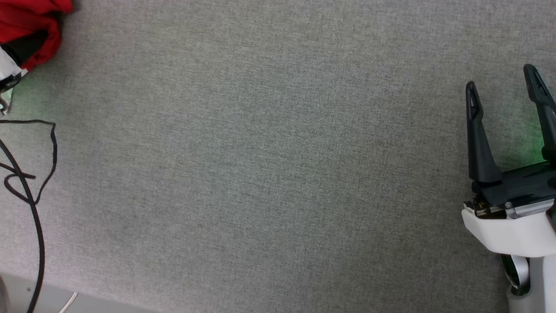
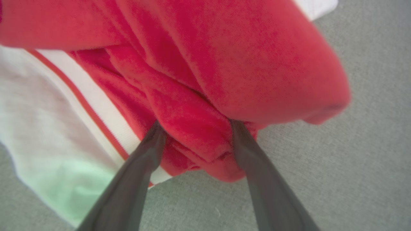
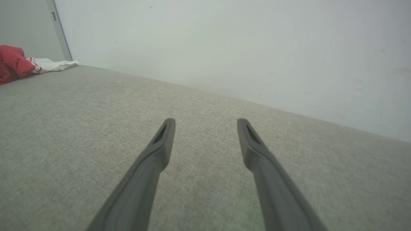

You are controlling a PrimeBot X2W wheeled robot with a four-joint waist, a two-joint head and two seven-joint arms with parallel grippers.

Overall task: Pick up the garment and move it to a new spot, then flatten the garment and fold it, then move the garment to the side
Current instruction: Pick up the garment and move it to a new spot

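The garment (image 1: 30,30) lies bunched at the far left corner of the grey fabric-covered bench (image 1: 260,174). It shows red folds, a white sleeve and red-striped trim. The left claw (image 2: 194,128) is right on it. Its two dark fingers stand spread wide, tips pushed into the red cloth with a thick fold between them. The close view is blurred, but they seem to straddle the fold rather than pinch it. The right claw (image 1: 501,80) hovers at the near right, well apart from the garment, released, with its fingers wide over bare bench. A thin black cable (image 1: 41,174) loops along the left edge, on the near side of the garment. A pale wall (image 3: 224,48) rises behind the bench's far edge.
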